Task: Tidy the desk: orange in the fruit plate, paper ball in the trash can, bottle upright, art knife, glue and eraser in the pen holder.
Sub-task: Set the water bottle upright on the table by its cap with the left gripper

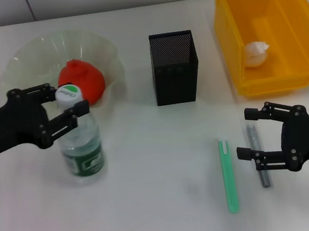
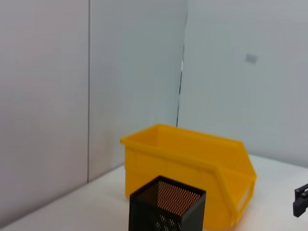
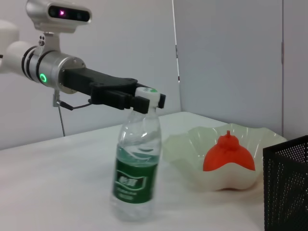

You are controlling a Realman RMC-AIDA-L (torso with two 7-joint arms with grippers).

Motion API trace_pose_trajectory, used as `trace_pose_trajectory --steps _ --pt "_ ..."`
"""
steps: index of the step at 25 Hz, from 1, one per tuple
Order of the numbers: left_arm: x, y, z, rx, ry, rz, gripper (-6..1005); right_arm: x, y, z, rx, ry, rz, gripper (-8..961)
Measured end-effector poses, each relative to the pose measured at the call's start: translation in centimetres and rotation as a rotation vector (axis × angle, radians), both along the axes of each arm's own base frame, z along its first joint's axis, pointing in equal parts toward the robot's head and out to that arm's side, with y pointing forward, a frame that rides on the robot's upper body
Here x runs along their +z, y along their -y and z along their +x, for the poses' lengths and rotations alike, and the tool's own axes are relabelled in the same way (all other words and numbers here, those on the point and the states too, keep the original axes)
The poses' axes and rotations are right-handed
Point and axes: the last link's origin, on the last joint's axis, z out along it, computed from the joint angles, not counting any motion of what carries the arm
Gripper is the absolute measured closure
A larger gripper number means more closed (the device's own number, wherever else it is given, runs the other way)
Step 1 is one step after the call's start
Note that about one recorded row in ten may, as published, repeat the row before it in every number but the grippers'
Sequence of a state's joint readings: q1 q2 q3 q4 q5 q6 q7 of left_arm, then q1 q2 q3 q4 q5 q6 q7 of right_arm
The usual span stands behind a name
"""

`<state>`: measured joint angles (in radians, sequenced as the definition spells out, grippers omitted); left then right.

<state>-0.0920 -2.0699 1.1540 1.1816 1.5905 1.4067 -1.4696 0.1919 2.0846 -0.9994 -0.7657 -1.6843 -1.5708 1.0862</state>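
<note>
Stood upright on the white worktop [image 1: 153, 205], just before the fruit plate [image 1: 25, 57] holding the orange [image 1: 80, 79]: the water bottle [image 1: 82, 149], neck clasped by the left end effector [image 1: 66, 107]. Best let go gently, then drawn straight back so as not to tip it. Further right: pen holder [image 1: 174, 68], green art knife [image 1: 228, 174], grey glue stick [image 1: 258, 156] between the spread-apart fingers of the right end effector [image 1: 250, 133], paper ball [image 1: 256, 52] inside the trash can [image 1: 229, 40].

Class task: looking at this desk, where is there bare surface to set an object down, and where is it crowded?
Free: the desk between the bottle and the green stick, and the strip between fruit plate and pen holder. Crowded: around the right gripper, grey tool and trash can.
</note>
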Motion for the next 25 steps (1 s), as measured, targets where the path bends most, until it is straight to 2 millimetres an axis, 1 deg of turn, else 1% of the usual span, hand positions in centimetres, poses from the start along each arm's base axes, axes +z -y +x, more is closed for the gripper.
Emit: trace_pose_trajectory --steps 1,4,6,18,25 --pt "0.4 0.4 -0.5 -0.022 0.019 0.018 549 0.0 0.0 0.0 -0.001 0.0 -0.001 113" --pt "0.7 0.9 -1.1 -0.046 0.052 0.041 552 0.1 -0.1 -0.1 -0.003 -0.001 -0.003 113" --pt "0.7 0.9 -1.2 -0.045 0.055 0.042 553 0.1 -0.2 -0.2 -0.003 -0.001 -0.008 113" --pt "0.8 0.6 -1.7 -0.044 0.06 0.064 546 -0.2 -0.2 -0.7 0.009 0.001 -0.029 114" --pt "0.3 0.2 -2.1 -0.022 0.087 0.059 541 -0.2 -0.2 -0.7 0.009 0.001 -0.029 114"
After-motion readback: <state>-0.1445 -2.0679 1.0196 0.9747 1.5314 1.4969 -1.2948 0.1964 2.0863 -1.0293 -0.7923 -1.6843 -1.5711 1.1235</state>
